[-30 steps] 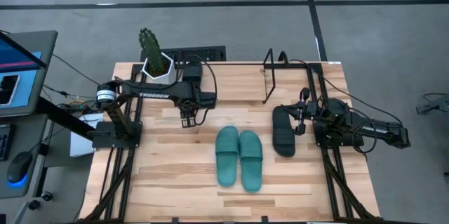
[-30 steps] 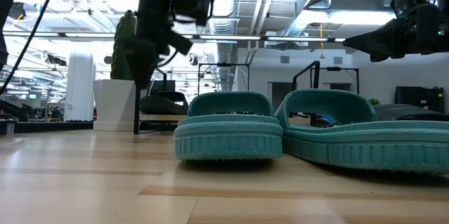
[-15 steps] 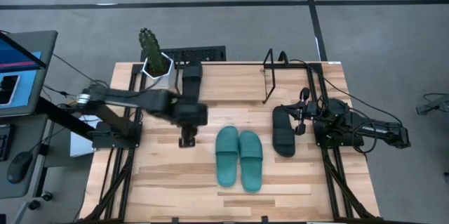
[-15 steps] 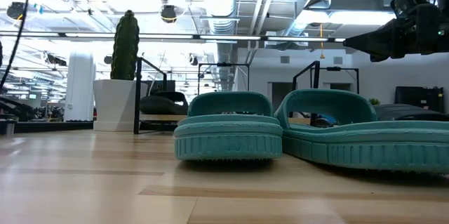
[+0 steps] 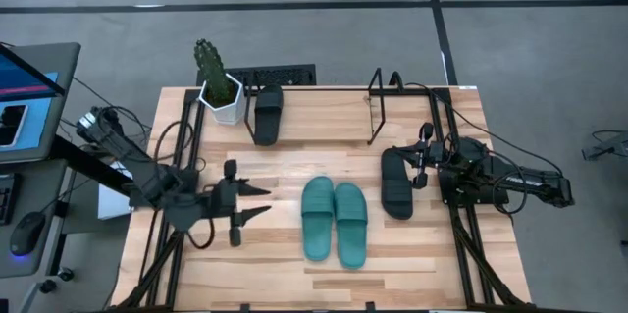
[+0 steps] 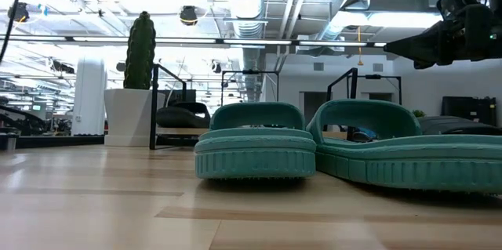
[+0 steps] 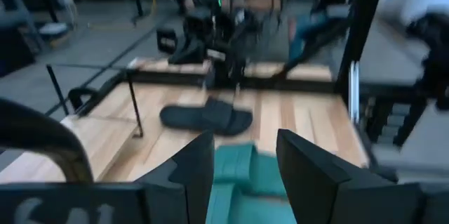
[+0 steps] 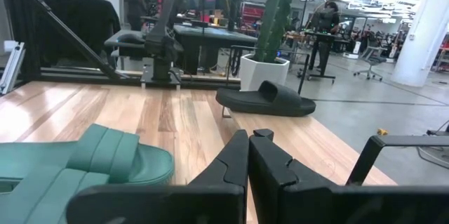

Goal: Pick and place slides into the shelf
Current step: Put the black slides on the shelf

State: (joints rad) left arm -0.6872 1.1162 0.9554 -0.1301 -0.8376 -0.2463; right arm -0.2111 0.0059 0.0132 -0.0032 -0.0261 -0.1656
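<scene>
Left pincer (image 5: 257,203) open, empty, just beside teal slides (image 5: 335,220) on surface (image 5: 255,264), one black slide (image 5: 267,114) on shelf (image 5: 280,76), other (image 5: 396,182) beside shut right pincer (image 5: 420,164); risk judged: jaws shoving teal pair sideways instead of straddling a strap.

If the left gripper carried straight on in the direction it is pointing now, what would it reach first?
Most likely the nearer green slide. The left gripper, fingers open, points across the table toward the green pair, with bare wood between. Its height above the table is unclear, so it might pass over the strap.
</scene>
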